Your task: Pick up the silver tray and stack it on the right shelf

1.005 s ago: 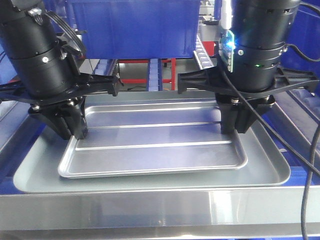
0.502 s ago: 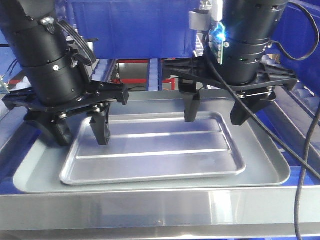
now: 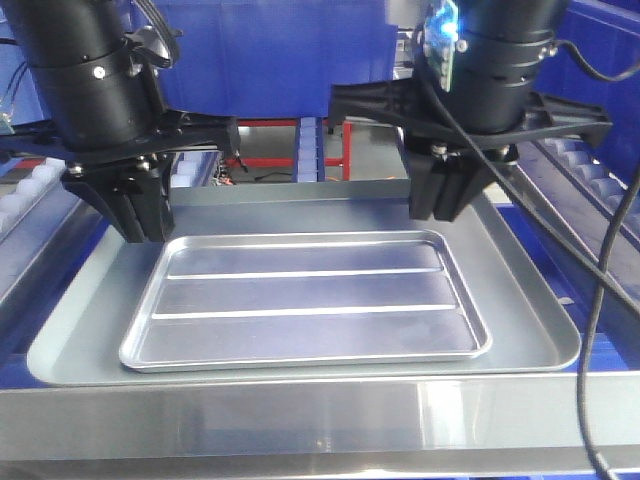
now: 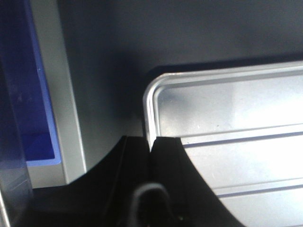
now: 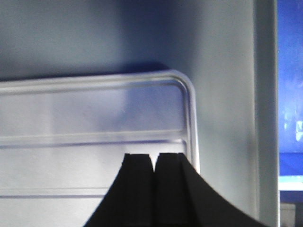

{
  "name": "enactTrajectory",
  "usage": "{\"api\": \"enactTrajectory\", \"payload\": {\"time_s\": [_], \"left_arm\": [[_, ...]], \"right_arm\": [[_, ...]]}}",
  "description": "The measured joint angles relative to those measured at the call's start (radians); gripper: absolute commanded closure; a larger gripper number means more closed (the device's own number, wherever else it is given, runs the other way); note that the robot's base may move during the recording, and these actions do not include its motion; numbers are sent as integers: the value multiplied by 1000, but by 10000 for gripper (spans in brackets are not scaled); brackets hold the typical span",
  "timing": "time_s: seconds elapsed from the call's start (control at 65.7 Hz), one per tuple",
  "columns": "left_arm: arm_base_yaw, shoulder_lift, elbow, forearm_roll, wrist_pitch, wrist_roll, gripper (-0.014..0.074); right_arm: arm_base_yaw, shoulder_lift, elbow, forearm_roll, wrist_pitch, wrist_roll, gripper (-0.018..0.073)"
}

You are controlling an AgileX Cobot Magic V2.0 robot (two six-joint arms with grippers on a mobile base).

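The silver tray (image 3: 310,300), shiny with two long ridges, lies flat inside a larger dull-grey tray (image 3: 525,300) on the middle shelf, whose steel front lip (image 3: 320,415) runs along the bottom. My left gripper (image 3: 142,232) is shut and hangs just above the tray's far left corner. In the left wrist view its jaws (image 4: 151,142) meet over the tray's left rim (image 4: 147,113), gripping nothing. My right gripper (image 3: 447,210) is shut above the far right corner. Seen from the right wrist, its tips (image 5: 152,158) are over the tray floor (image 5: 94,118), with the rim to their right.
Blue bins (image 3: 270,50) stand behind the trays and blue walls flank both sides. White roller rails (image 3: 585,165) run along the right. A black cable (image 3: 600,300) hangs from the right arm over the grey tray's right edge.
One second ago both grippers were down on the silver tray's side edges. Half a second ago they stood open. Now both are shut, lifted and drawn back; the tray lies free.
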Motion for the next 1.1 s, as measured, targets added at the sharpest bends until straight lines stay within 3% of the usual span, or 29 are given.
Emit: {"api": "enactTrajectory", "payload": {"time_s": [0.137, 0.289, 0.472, 0.67, 0.822, 1.096], "left_arm": [[0, -25, -7, -38, -24, 1, 693], [-12, -106, 19, -67, -153, 1, 693], [-68, -235, 121, -39, -326, 1, 692], [-130, -421, 349, 65, -611, 1, 692], [-134, -592, 556, 119, -794, 1, 692], [-137, -970, 849, 145, -844, 1, 697]], "right_arm": [[4, -50, -2, 0, -69, -5, 500], [32, -128, 3, -35, -155, -60, 500], [74, -241, 129, -160, -362, -81, 500], [81, -435, 404, -300, -673, -83, 500], [81, -626, 607, -392, -793, -85, 500], [81, -974, 823, -415, -808, -86, 500]]}}
